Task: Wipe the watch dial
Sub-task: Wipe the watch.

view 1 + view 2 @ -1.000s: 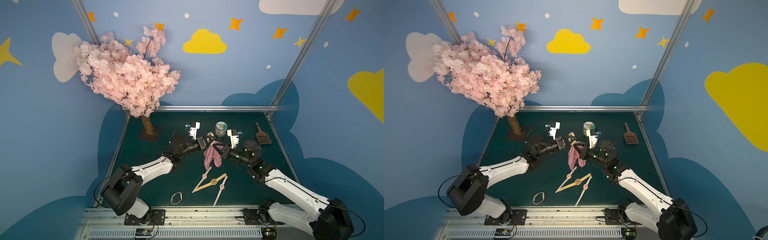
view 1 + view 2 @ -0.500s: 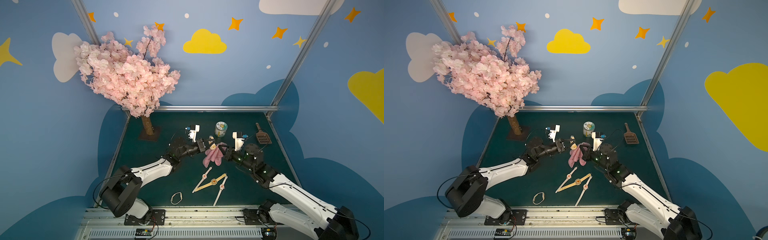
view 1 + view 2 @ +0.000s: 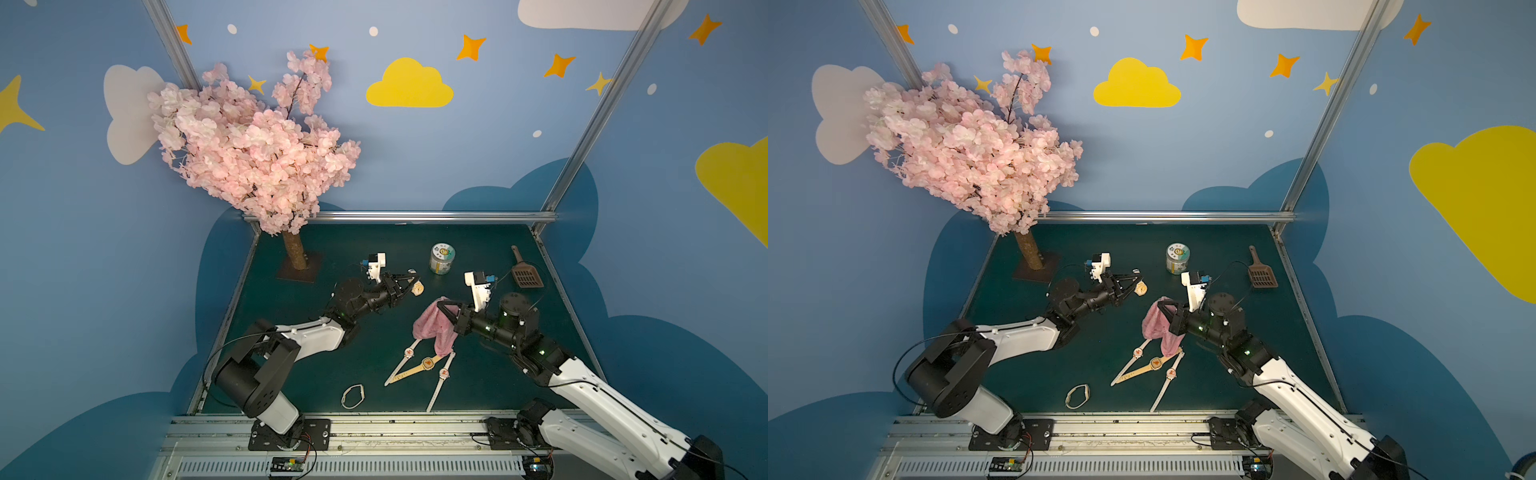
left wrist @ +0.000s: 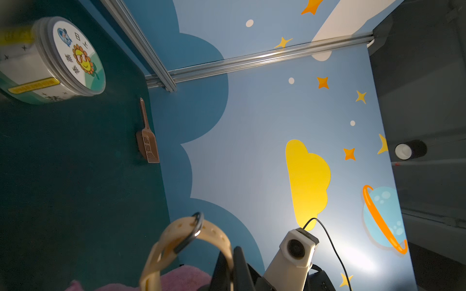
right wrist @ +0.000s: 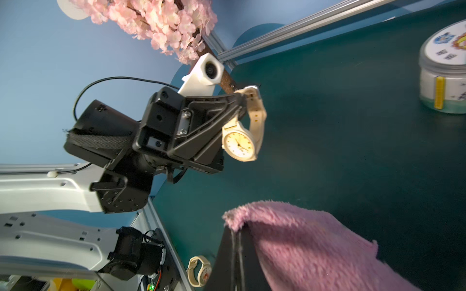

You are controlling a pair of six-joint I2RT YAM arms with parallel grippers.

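**Watch hangs by its strap, cloth close but not touching**

The cream watch is off the tabletop, hanging near the jar, a little toward the robot's base and toward its left side. The left gripper is clamped on the strap close to the buckle. The strap is buckled into a loop, and the dial hangs below the fingertips, facing the right arm.

The watch looks light. Its strap looks soft and bendy, so held this way the dial has nothing behind it and will probably swing or twist when pushed. The glass is smooth and likely slippery, so it calls for light pressure and short strokes. Gripping the strap is sensible because it leaves the whole face clear. A hold lower on the loop, nearer the case, would probably steady the dial better.

The right gripper is closed on one edge of the pink cloth, which is fluffy and limp and drapes down from the jaws. The cloth sits farther from the jar than the watch does, on the side nearer the robot. There is open space between cloth and dial, so they are near each other but not in contact.

Several more watches lie flat on the tabletop under the hanging cloth, farther again from the jar.
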